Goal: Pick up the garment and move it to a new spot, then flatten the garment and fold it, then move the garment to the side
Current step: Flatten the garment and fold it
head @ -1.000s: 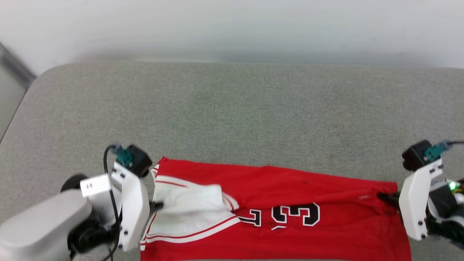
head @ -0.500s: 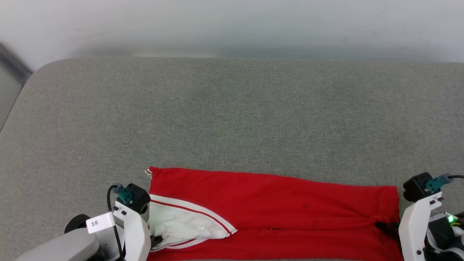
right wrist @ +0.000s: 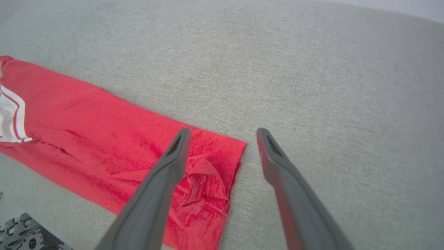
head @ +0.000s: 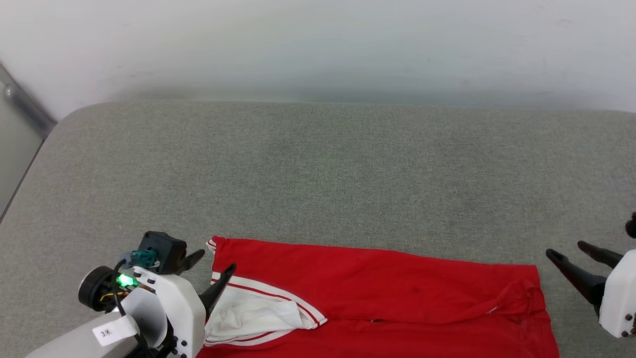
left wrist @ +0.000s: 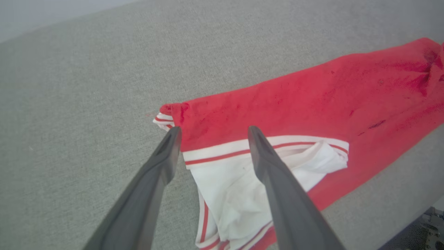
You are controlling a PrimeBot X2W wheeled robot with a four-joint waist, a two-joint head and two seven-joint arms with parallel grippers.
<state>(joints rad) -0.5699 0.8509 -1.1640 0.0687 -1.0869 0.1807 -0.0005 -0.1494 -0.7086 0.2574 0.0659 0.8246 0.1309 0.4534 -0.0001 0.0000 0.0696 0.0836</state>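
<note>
Item one: you are looking at a white tag (head: 106, 332) sitting on the left arm (head: 64, 346), showing "3" plus one unclear character.

A grey, cloth-covered surface (head: 318, 164) with a rounded far left corner carries one thing. The red garment (head: 377, 283) lies flat on it along the near edge, folded into a long band, with its white sleeve (head: 253, 318) at the left end.

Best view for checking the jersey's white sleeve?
Left wrist view: the white sleeve lies large, striped trim clear, framed by the open left gripper. Head view has it small at the bottom edge; right wrist view catches a sliver at its left edge.
</note>
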